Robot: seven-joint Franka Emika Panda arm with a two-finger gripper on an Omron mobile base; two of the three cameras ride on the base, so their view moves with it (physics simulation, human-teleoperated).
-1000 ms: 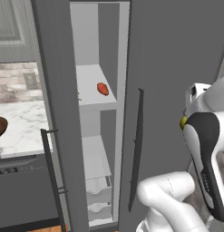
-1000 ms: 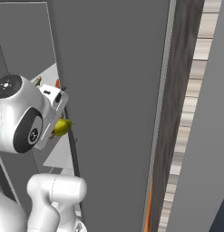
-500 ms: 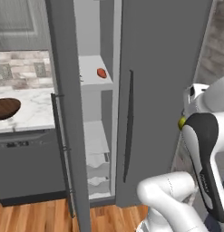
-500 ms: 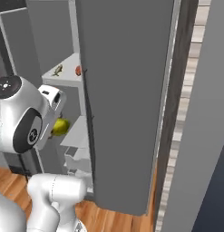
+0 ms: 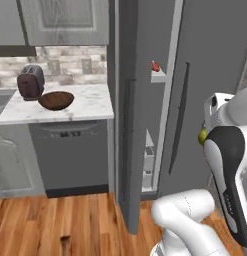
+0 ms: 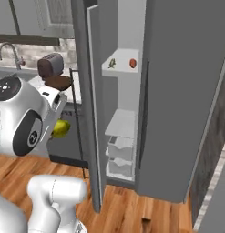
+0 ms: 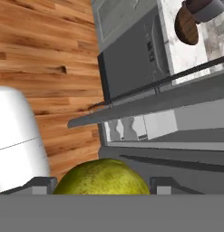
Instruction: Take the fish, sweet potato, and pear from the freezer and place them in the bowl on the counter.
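Base now farther from the freezer [image 6: 177,91] — arm tucked, jaws clamped on pear [image 7: 102,177].

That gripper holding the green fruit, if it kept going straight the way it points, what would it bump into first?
Probably the open freezer door. In the hand view the gripper, closed on the pear, looks toward the door's edge, with the freezer's white drawers just past it. Depth is hard to judge, so this is a guess.

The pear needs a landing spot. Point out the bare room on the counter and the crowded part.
Free: the counter between the bowl and the freezer, and the marble strip in front of the bowl. Crowded: the toaster sits close beside the bowl. The bowl's inside looks bare.
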